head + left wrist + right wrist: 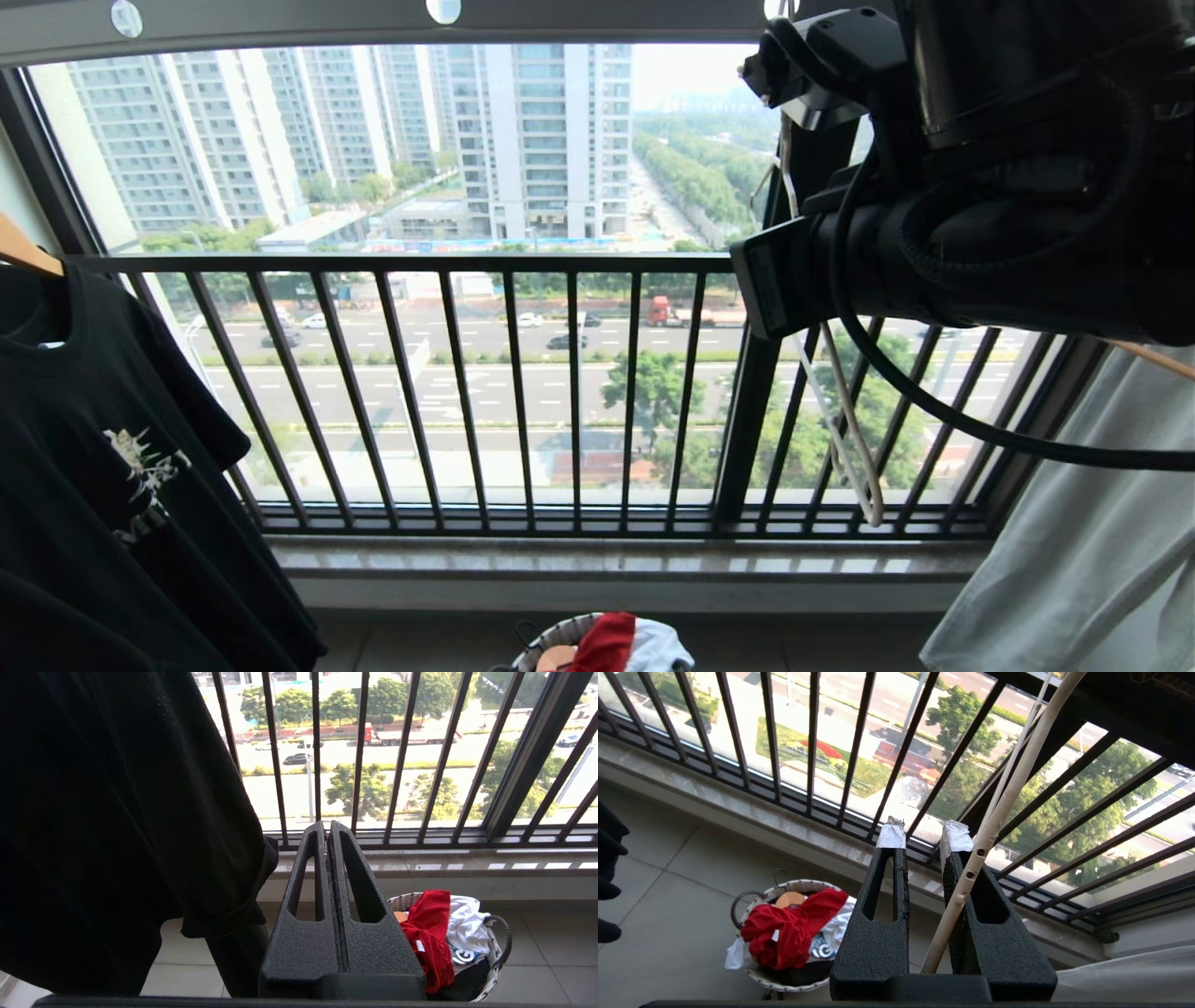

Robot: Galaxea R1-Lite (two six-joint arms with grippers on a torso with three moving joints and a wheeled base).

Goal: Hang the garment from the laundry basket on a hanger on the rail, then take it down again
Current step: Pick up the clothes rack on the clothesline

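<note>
The red garment (pixel 784 933) lies crumpled on top of the round white laundry basket (pixel 784 982) on the floor tiles below the window; it also shows in the head view (pixel 605 642) and the left wrist view (pixel 427 938). The cream hanger (pixel 845 420) hangs from the grey rail (pixel 373 23) at the upper right, behind my raised right arm. My right gripper (pixel 924 835) is up at the hanger with its jaws a little apart. The hanger's rod (pixel 1004 793) runs up from between them across one finger. My left gripper (pixel 327 826) is shut and empty, beside the black T-shirt.
A black T-shirt (pixel 112 467) on a wooden hanger (pixel 28 252) hangs at the left, close to my left gripper. A pale cloth (pixel 1074 541) hangs at the right. The black balustrade (pixel 513 392) and stone sill close the front. A white T-shirt (pixel 467 928) lies in the basket.
</note>
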